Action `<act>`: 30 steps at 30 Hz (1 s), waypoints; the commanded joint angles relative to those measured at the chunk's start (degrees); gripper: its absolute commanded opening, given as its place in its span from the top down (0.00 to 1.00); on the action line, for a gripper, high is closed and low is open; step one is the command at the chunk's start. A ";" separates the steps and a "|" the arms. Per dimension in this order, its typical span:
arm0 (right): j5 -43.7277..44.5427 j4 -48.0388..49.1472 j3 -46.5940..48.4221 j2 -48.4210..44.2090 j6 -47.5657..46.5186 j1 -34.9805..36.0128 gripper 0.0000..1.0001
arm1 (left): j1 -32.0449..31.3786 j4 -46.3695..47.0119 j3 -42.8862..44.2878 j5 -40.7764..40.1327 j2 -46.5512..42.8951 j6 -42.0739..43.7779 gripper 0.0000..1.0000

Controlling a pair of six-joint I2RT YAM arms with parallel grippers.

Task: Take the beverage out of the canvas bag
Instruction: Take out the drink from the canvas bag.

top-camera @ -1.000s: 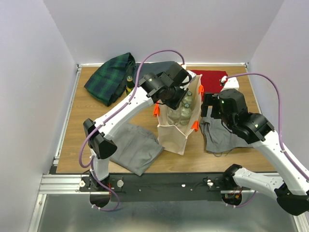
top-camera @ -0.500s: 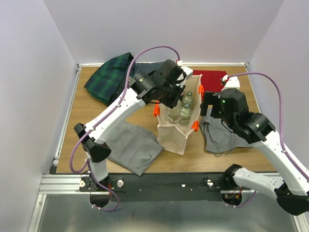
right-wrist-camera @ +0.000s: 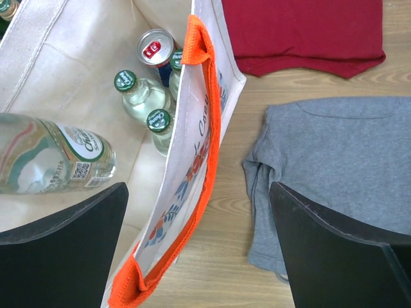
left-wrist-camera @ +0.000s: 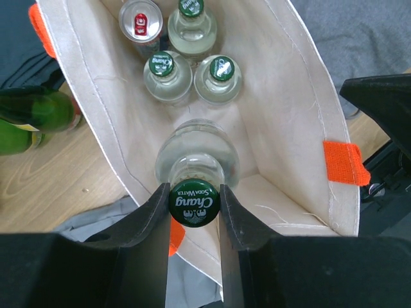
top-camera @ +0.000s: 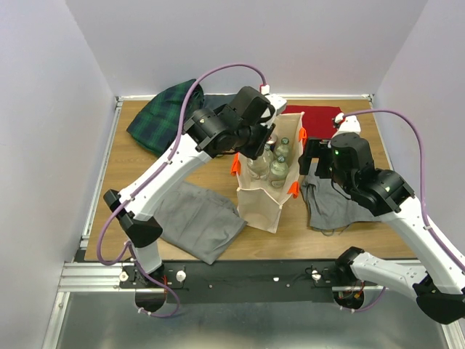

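Note:
The cream canvas bag (top-camera: 261, 202) with orange handles (right-wrist-camera: 204, 96) stands upright mid-table and holds several green-capped clear bottles (left-wrist-camera: 168, 76) and a red-topped can (left-wrist-camera: 142, 19). My left gripper (left-wrist-camera: 193, 194) is shut on the green cap of a clear glass soda water bottle (left-wrist-camera: 196, 154), which hangs over the bag's open mouth. The same bottle shows at the left of the right wrist view (right-wrist-camera: 54, 160). In the top view my left gripper (top-camera: 256, 147) is above the bag. My right gripper (right-wrist-camera: 199, 212) is open beside the bag's right wall, empty.
A green plaid cloth (top-camera: 166, 116) lies back left and a red cloth (top-camera: 320, 115) back right. A grey cloth (top-camera: 200, 222) lies left of the bag and a grey shirt (right-wrist-camera: 327, 167) right of it. Green bottles (left-wrist-camera: 35, 115) stand on the wood beside the bag.
My left arm has risen and drawn back, lifting the clear bottle higher over the bag. The right arm has not moved.

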 commanded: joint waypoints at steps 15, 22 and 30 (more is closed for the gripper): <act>-1.35 0.01 0.78 -0.61 1.13 0.23 0.00 | -0.04 10.70 6.44 -11.43 -6.60 0.87 1.00; -1.35 -0.17 0.52 -0.70 1.30 0.32 0.00 | 0.05 13.60 8.03 -16.69 -6.95 1.48 1.00; -1.09 0.01 0.60 -0.61 1.13 0.40 0.00 | 0.84 15.89 6.80 -21.98 -8.35 2.54 1.00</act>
